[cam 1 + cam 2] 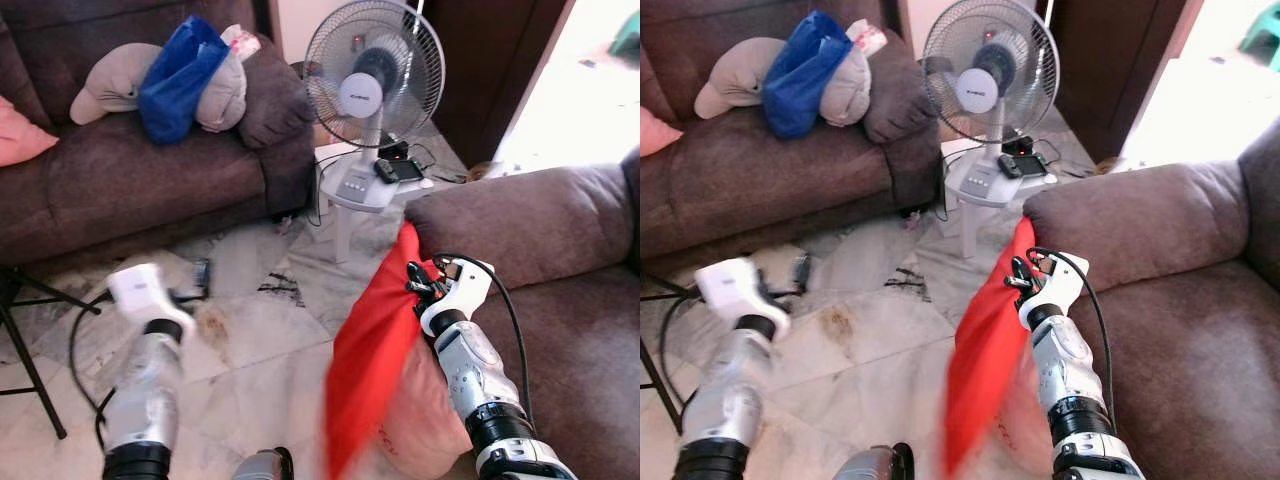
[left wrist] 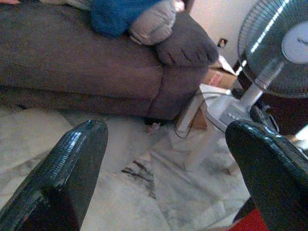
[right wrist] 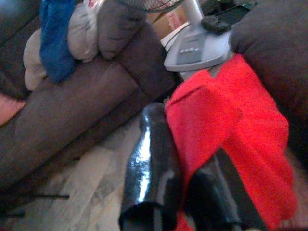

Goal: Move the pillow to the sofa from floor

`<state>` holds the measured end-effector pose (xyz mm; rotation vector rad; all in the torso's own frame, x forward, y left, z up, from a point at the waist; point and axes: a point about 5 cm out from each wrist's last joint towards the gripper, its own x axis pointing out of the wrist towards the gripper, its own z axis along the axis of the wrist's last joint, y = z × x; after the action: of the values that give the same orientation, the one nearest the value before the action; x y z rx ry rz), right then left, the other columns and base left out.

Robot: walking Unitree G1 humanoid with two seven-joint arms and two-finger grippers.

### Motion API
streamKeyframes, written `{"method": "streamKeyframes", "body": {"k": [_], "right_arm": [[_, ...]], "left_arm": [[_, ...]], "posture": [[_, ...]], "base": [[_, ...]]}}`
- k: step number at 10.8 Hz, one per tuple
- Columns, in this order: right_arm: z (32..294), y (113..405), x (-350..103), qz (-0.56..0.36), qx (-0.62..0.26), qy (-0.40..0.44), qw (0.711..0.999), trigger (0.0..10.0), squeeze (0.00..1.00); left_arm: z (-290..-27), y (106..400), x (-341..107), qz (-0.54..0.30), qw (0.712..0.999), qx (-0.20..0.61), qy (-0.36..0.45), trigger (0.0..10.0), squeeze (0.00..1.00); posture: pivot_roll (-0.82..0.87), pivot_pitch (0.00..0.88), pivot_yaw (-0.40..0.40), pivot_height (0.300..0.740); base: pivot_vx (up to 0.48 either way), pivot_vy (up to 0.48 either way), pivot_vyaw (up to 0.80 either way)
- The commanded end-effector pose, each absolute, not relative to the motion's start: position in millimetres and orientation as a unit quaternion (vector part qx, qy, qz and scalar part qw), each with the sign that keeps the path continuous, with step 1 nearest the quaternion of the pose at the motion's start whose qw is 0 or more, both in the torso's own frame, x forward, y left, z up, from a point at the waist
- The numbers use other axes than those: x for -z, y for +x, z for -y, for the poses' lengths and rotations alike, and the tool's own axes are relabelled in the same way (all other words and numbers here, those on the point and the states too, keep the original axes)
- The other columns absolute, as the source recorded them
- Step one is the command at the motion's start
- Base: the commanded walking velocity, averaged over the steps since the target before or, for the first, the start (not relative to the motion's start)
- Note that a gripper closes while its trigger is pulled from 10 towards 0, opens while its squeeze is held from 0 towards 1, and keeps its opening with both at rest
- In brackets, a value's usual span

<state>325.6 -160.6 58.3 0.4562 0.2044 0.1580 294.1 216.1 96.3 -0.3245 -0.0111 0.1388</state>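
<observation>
Your right gripper's [image 3: 185,159] two black fingers [image 3: 151,168] are pinched together on a loose red cloth, with a fold of the fabric squeezed between them, as the right wrist view makes plain. The left gripper's [image 2: 163,159] fingers [image 2: 67,178] stand wide apart with nothing between them, only marble floor [image 1: 270,340] showing through the gap.

You have the cloth on the right side, hanging from the right gripper. Its red face drapes downward toward you, and a separate pink pillow [image 1: 425,410] shows on the floor near the right forearm. The cloth's top corner sits just beside the rounded armrest of the near brown sofa [image 1: 540,230], which runs along the right of the scene; whether it touches the armrest I cannot tell.

Your left arm [image 1: 145,380] reaches forward over the floor on the left, holding nothing.

Far ahead stands a second brown sofa [image 1: 150,170] carrying a grey cushion [image 1: 110,80], a blue bag [image 1: 180,75] and, at its far left end, a pink pillow [image 1: 20,135]. Between the two sofas a white fan [image 1: 372,75] stands on a small white table, with a dark device [image 1: 398,170] lying on its base. A black cable [image 1: 80,340] loops across the floor at left, beside the black legs of a stand [image 1: 25,350].
</observation>
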Motion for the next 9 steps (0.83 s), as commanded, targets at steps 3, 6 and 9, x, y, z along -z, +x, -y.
{"method": "streamKeyframes", "body": {"k": [3, 6, 9], "right_arm": [[150, 337, -90, -0.031, -0.167, 0.210, 0.963, 10.0, 0.00], [124, 327, -101, -0.004, -0.289, 0.229, 0.929, 10.0, 0.00], [116, 318, -103, -0.001, -0.351, 0.234, 0.907, 10.0, 0.00]], "left_arm": [[-226, 294, -98, 0.009, 0.981, -0.084, -0.177, 10.0, 1.00], [-229, 295, -101, 0.019, 0.973, -0.098, -0.210, 10.0, 1.00], [-230, 296, -102, 0.024, 0.971, -0.103, -0.216, 10.0, 1.00]], "posture": [[0.12, 0.022, 0.005, 0.740], [0.12, 0.024, 0.004, 0.740], [0.12, 0.033, 0.001, 0.740]], "base": [[0.000, 0.000, 0.00], [0.000, 0.000, 0.00], [0.000, 0.000, 0.00]]}}
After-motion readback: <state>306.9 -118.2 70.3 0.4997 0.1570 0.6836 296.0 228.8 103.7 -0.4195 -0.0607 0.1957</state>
